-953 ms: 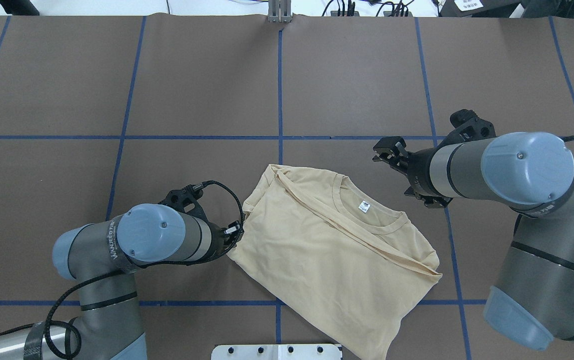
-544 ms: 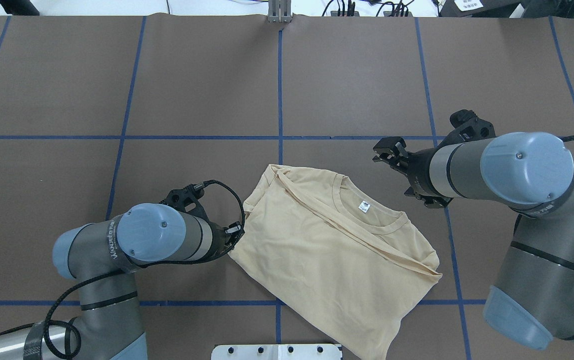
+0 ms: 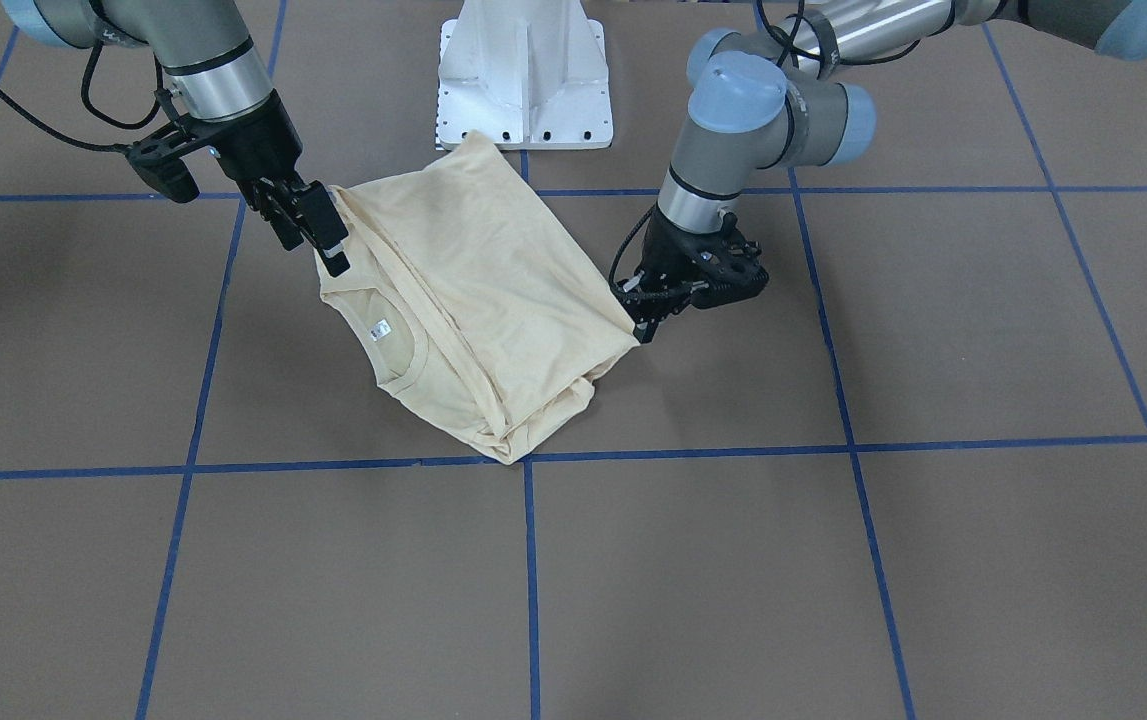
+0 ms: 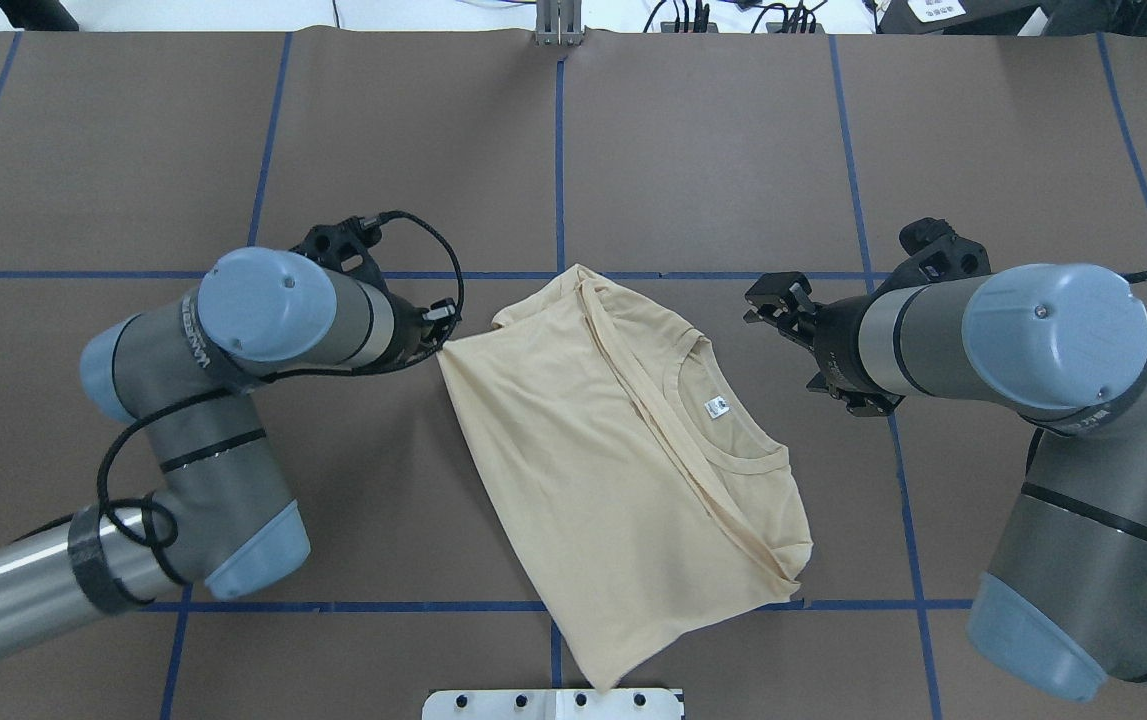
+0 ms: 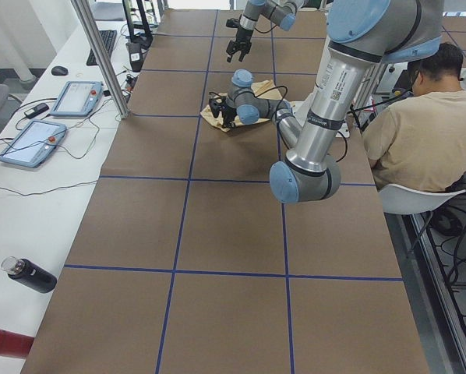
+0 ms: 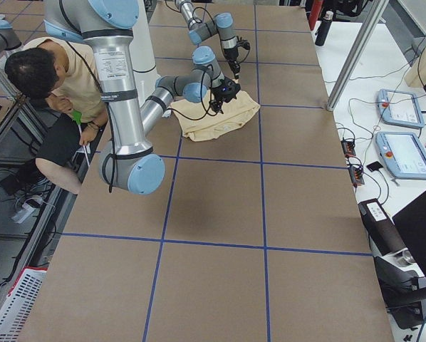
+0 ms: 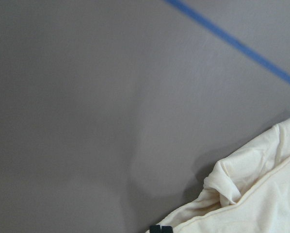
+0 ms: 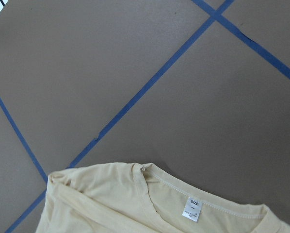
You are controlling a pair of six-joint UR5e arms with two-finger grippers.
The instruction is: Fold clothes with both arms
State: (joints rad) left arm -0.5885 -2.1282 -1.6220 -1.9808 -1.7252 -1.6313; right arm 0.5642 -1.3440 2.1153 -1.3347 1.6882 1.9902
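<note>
Cream T-shirt (image 4: 573,480) long axis diagonal, collar (image 4: 733,462) toward right gripper (image 4: 759,305)

T-shirt (image 4: 573,500) lies folded and skewed on the brown table (image 4: 383,150), neck opening up, white tag (image 4: 713,406) showing inside the collar. Left gripper (image 4: 438,340) is at the shirt's far left corner. Its jaws are mostly hidden under the wrist, but it looks clamped on the fabric edge. Right gripper (image 4: 793,345) hangs near the collar — apart from the cloth, fingers spread. The shirt's near end reaches the white plate (image 4: 553,703). Blue tape lines (image 4: 559,170) grid the surface.
</note>
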